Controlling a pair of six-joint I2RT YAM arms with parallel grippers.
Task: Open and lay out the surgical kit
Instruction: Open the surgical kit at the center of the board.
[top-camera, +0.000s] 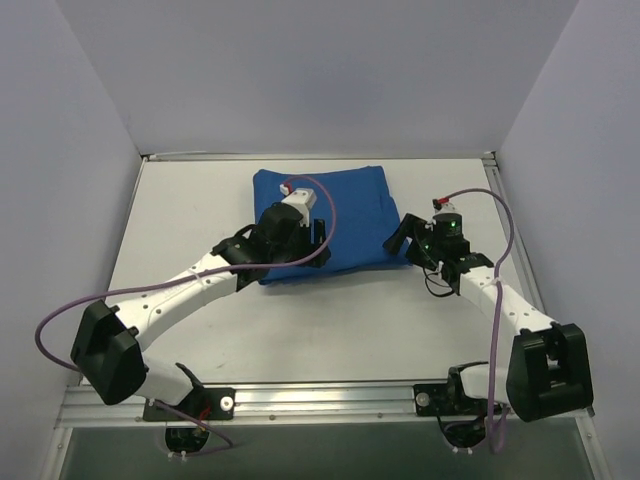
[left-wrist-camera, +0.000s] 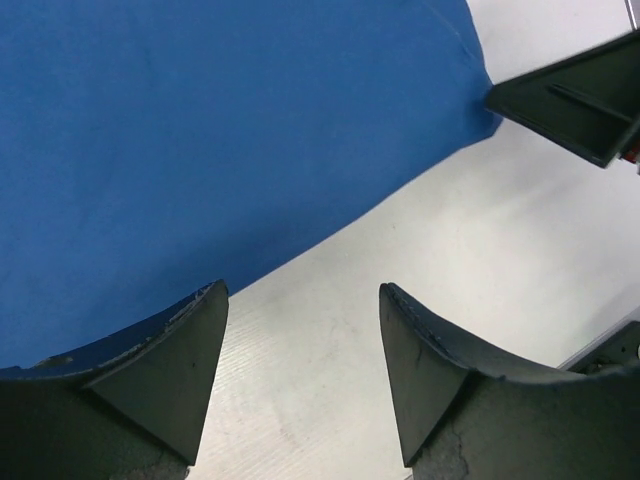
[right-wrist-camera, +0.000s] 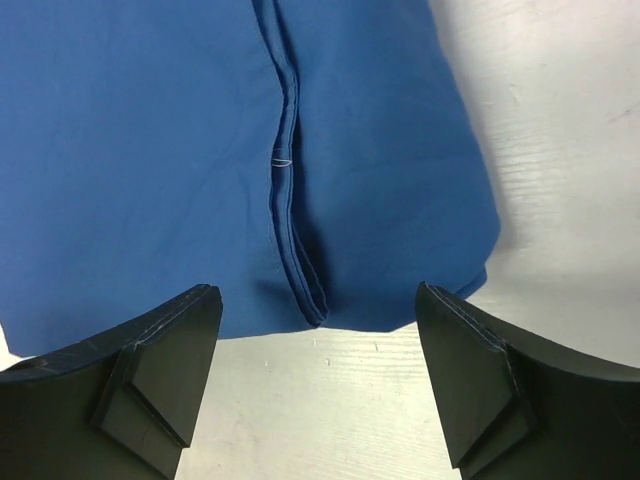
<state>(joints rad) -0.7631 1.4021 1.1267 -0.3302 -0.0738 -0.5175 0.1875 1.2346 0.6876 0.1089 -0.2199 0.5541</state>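
Note:
The surgical kit is a folded blue cloth wrap (top-camera: 345, 210) lying closed at the table's far middle. The mesh tray and the instruments are hidden. My left gripper (top-camera: 318, 232) is open and empty over the wrap's near edge; in the left wrist view the blue wrap (left-wrist-camera: 200, 130) fills the upper left, and its edge runs past the left fingertip (left-wrist-camera: 205, 330). My right gripper (top-camera: 400, 236) is open and empty just off the wrap's near right corner. In the right wrist view a folded seam of the wrap (right-wrist-camera: 295, 220) ends between the jaws, a little ahead of them.
The white table (top-camera: 330, 320) is walled by pale panels on the left, back and right. A metal rail (top-camera: 320, 400) runs along the near edge by the arm bases. The right gripper's finger (left-wrist-camera: 580, 95) shows in the left wrist view.

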